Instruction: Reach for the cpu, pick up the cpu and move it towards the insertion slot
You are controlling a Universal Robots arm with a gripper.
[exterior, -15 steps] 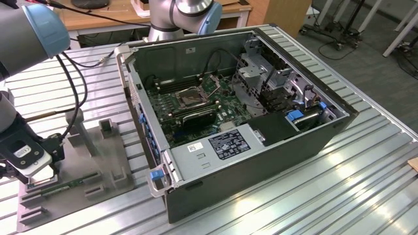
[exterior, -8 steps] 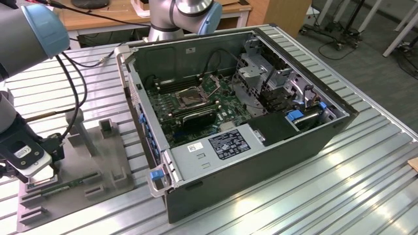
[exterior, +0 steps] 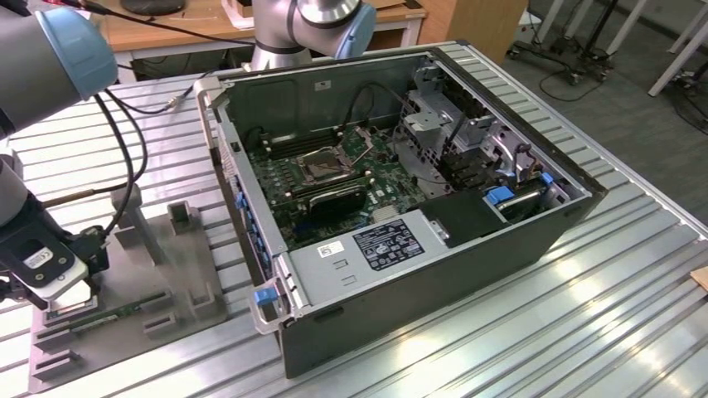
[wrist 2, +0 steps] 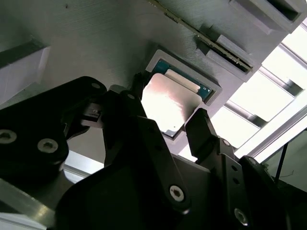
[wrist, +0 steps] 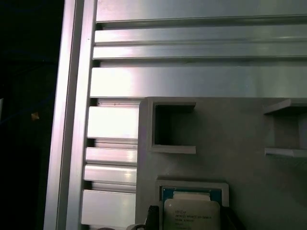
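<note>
Pincer, two fingers spread, straddles one cpu in tray.

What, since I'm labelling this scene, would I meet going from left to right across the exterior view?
End effector → blue tab at the case's corner → insertion slot → blue latch by the drive bay.

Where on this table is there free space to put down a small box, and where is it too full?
Most free: the bare slatted table to the exterior view's right of the computer case. The strip between case and grey tray is narrow. Crowded: the tray, where the tool hangs, and inside the case.
</note>
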